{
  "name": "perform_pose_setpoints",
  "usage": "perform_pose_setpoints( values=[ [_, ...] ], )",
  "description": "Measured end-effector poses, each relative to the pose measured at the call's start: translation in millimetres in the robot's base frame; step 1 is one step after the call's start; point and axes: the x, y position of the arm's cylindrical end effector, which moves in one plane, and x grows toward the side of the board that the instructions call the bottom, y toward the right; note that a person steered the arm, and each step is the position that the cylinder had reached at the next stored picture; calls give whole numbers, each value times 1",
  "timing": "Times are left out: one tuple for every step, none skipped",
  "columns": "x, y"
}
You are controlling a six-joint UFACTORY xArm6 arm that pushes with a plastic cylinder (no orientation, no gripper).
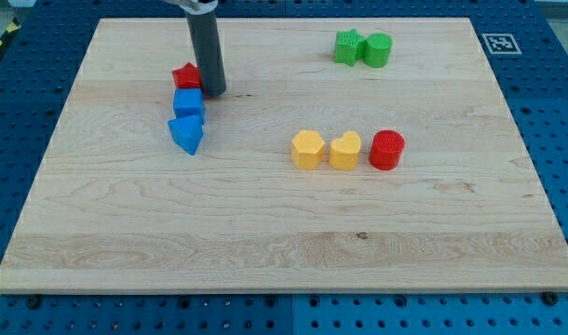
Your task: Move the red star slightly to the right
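The red star [184, 76] lies at the upper left of the wooden board [284, 242], partly hidden by my rod. My tip [214, 93] rests on the board just right of the star, touching or nearly touching its right side. A blue cube-like block [188, 102] sits directly below the star, and a blue pointed block [186, 134] sits below that one.
A yellow hexagon block [307, 149], a yellow heart block [345, 150] and a red cylinder [387, 149] stand in a row at the centre right. A green star [348, 46] and a green cylinder [378, 49] stand together near the top right.
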Motion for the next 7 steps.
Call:
perform_pose_setpoints(
  values=[
    [-2,2],
    [-2,41],
    [-24,60],
    [-53,13],
    [-71,-46],
    [-70,-74],
    [-70,-76]
  ],
)
